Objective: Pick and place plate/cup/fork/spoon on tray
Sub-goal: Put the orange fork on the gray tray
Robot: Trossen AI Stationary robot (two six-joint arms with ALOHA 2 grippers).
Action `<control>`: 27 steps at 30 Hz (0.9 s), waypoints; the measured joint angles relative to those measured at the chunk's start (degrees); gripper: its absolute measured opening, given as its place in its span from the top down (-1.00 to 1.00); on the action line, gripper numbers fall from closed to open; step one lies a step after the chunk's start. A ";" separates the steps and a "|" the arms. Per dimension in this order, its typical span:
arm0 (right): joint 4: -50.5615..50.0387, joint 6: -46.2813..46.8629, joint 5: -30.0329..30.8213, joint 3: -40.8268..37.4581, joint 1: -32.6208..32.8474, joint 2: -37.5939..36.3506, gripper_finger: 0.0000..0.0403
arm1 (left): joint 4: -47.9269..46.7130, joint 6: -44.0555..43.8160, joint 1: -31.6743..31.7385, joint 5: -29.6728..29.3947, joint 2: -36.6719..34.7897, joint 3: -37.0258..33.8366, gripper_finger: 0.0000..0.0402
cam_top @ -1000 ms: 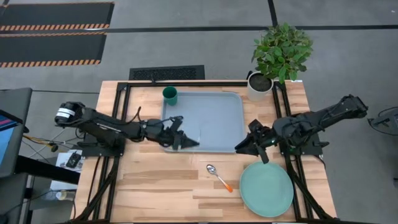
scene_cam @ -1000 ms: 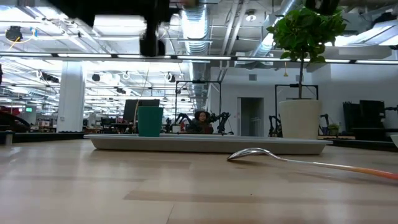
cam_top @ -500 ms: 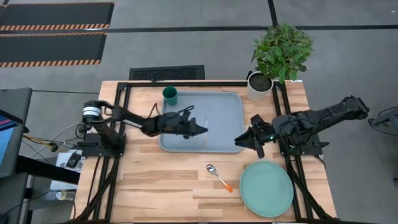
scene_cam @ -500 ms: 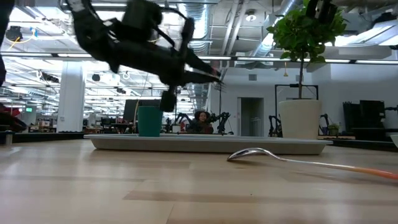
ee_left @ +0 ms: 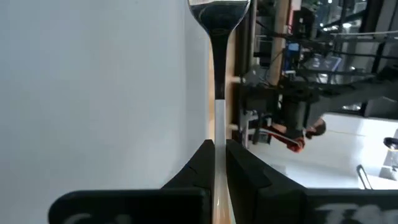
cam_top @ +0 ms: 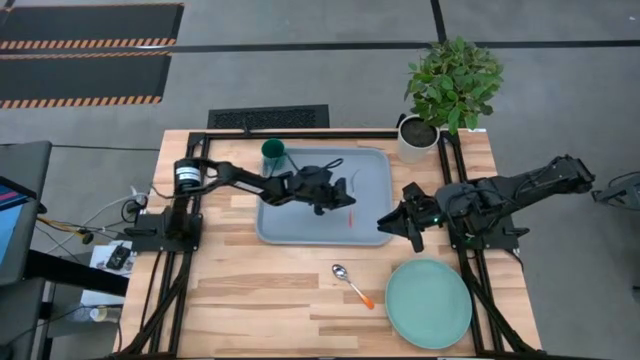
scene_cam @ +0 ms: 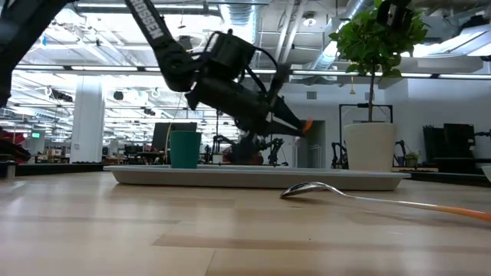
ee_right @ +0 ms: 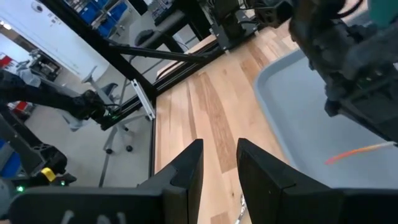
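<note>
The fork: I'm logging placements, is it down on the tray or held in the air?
In the air: the left gripper pinches the fork above the tray.

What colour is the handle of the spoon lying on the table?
Orange: the spoon has a silver bowl and an orange handle, seen best in the high view.

Orange-handled fork [cam_top: 349,205] held above tray [cam_top: 375,170]; plate [cam_top: 429,304], spoon [cam_top: 352,284] on table
</note>
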 joint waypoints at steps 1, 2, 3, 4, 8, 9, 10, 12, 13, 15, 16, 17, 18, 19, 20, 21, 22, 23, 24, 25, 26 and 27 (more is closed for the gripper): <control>0.01 0.00 0.00 0.00 -0.09 0.00 0.39 | -0.28 -0.02 0.23 0.32 0.72 0.82 0.96; -0.03 0.00 0.00 0.00 -0.07 0.00 0.39 | -0.38 -0.15 0.43 0.62 1.60 1.50 0.96; 0.03 0.00 0.00 0.00 -0.07 0.00 0.39 | -0.16 -0.28 0.60 0.97 2.75 2.48 0.96; 0.04 0.00 0.00 0.00 -0.07 0.00 0.39 | -0.26 -0.36 0.85 1.46 3.58 2.96 0.96; -0.27 -0.61 -0.02 0.00 -0.07 0.00 0.39 | -0.21 -0.37 1.11 2.81 6.56 5.04 0.96; -0.21 -1.06 0.00 0.00 -0.07 0.00 0.39 | -0.23 -0.36 1.09 2.82 6.75 5.29 0.95; -0.36 -1.21 0.00 0.00 -0.07 0.00 0.39 | -0.45 -0.37 1.09 2.68 6.75 5.29 0.94; -0.82 -1.29 0.02 0.00 -0.10 0.00 0.39 | -1.44 -0.37 1.09 0.68 6.68 5.36 0.90; -1.26 -1.31 0.11 0.00 -0.11 0.00 0.39 | -1.71 -0.37 1.06 0.07 6.67 5.36 0.87; -1.70 -1.32 0.80 0.00 -0.10 0.00 0.39 | -1.62 -0.66 1.06 -0.09 6.66 5.36 0.81; -1.86 -1.36 0.90 0.00 -0.09 0.00 0.39 | -1.62 -1.17 1.09 -0.16 6.66 5.36 0.78; -2.05 -1.36 0.92 0.00 -0.09 0.00 0.39 | -1.65 -1.62 1.09 -0.26 6.64 5.36 0.74; -2.19 -1.36 0.94 0.00 -0.09 0.00 0.39 | -1.77 -1.75 1.08 -0.37 6.64 5.36 0.69; -2.21 -1.49 0.94 0.00 -0.09 0.00 0.39 | -1.86 -1.72 1.06 -0.53 6.63 5.36 0.65; -2.20 -1.51 0.96 0.00 -0.09 0.00 0.39 | -1.90 -1.60 1.06 -0.59 6.62 5.36 0.60; -2.34 -1.51 0.99 0.00 -0.09 0.00 0.39 | -1.85 -1.46 1.06 -0.61 6.62 5.36 0.54; -2.64 -1.51 1.01 0.00 -0.09 0.00 0.39 | -1.62 -1.46 1.06 -0.63 6.62 5.36 0.49; -3.13 -1.51 1.03 0.00 -0.09 0.00 0.39 | -1.21 -1.51 1.06 -0.57 6.62 5.33 0.43; -3.65 -1.51 1.05 0.00 -0.09 0.00 0.39 | -0.28 -1.63 1.06 -0.43 6.62 5.29 0.37; -4.13 -1.51 1.05 0.00 -0.09 0.00 0.39 | 0.89 -1.72 1.08 0.00 6.62 5.29 0.31; -4.61 -1.49 1.05 0.00 -0.09 0.00 0.39 | 2.30 -1.92 1.14 0.62 6.62 5.29 0.25; -4.99 -1.49 1.05 0.00 -0.09 0.00 0.39 | 3.60 -2.16 1.24 1.30 6.62 5.29 0.20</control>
